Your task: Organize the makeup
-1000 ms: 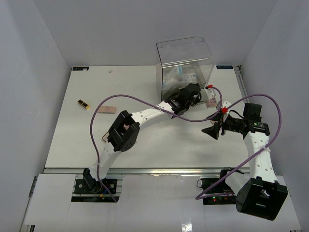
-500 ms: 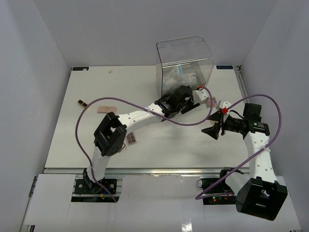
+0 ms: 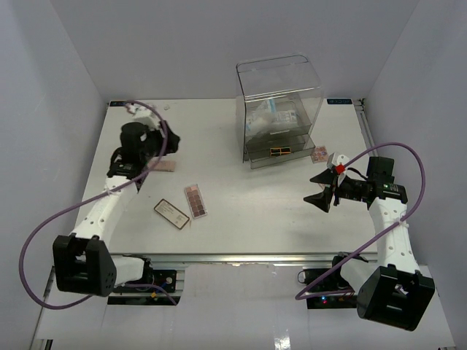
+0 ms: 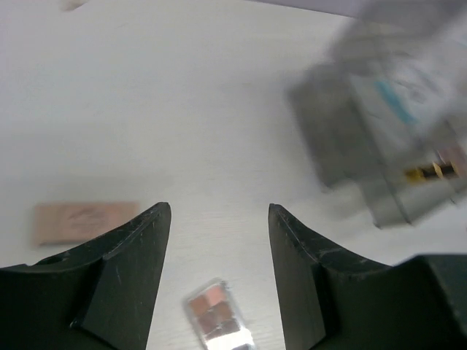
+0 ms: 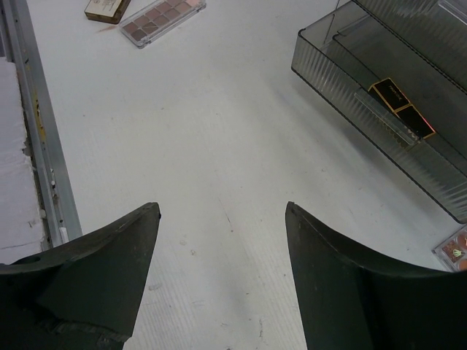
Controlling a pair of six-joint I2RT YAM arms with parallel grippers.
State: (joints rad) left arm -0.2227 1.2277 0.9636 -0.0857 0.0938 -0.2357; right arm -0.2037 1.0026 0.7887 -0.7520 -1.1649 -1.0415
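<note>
Lipstick (image 3: 280,152) lies in the drawer box (image 3: 281,80); well left on the table (image 3: 241,197), left palette (image 3: 172,214) just beside right palette (image 3: 195,200)

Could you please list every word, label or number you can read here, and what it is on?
None can be read.
sachets in the clear box: blue print, too small.
pink palette: faint marking, blurred.
brown palette: nothing legible at this size.
</note>
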